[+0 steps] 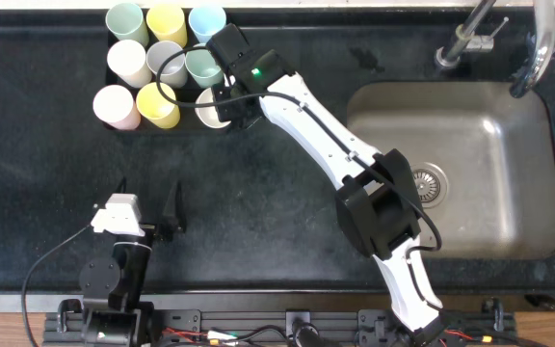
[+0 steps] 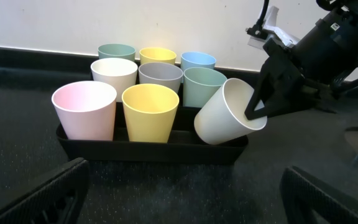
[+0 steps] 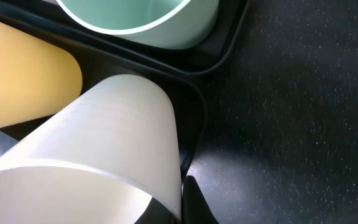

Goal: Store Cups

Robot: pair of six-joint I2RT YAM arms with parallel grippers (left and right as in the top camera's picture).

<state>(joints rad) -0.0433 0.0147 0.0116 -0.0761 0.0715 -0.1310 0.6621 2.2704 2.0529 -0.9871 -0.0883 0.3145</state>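
A black tray (image 1: 183,126) at the back left of the dark counter holds several upright cups, among them a pink cup (image 2: 84,110), a yellow cup (image 2: 150,112) and a mint cup (image 2: 204,84). My right gripper (image 1: 225,102) is shut on the rim of a white cup (image 2: 227,112), one finger inside it. That white cup (image 3: 98,155) is tilted, its base at the tray's open corner beside the yellow cup (image 3: 23,74). Whether it touches the tray floor is unclear. My left gripper (image 1: 148,200) stands open over bare counter, well in front of the tray (image 2: 154,151).
A steel sink (image 1: 489,145) with a faucet (image 1: 470,39) takes up the right side. The right arm stretches diagonally across the middle of the counter. Bare dark counter lies between the tray and the left arm.
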